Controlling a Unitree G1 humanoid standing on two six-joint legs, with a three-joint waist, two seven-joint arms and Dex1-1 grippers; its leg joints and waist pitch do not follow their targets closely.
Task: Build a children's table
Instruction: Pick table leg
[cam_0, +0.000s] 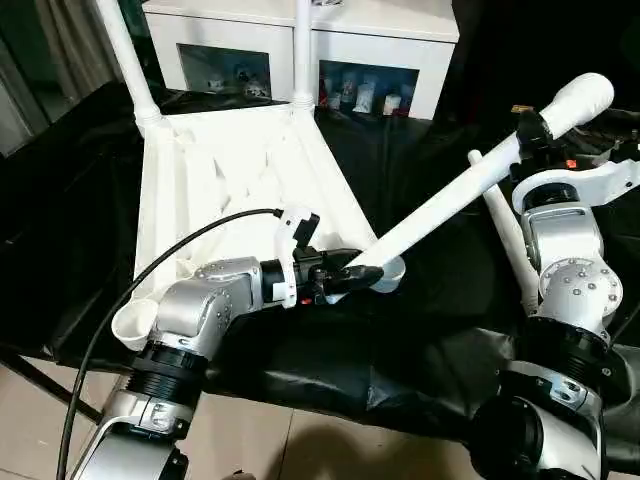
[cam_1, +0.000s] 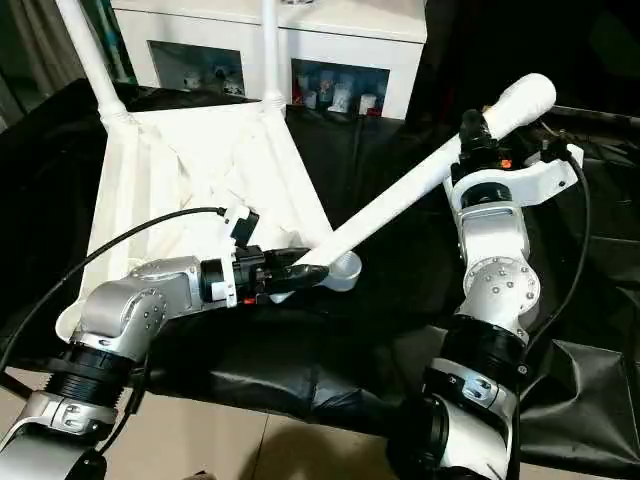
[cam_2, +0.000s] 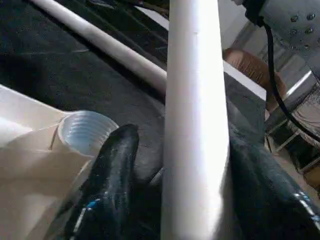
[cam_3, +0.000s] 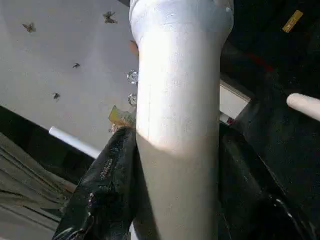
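The children's table lies upside down on the black-covered work table, ribbed underside up. Two white legs stand in its far corner sockets. A third leg slants from upper right down to the near right corner socket. My right gripper is shut on this leg near its thick upper end. My left gripper is open around the leg's lower end, beside the socket; one finger stands a little off the leg. A fourth leg lies on the cloth.
A white cabinet with glass doors stands behind the work table. The near left corner socket hangs by the table's front edge. A black cable arcs over my left forearm. Tiled floor shows below the front edge.
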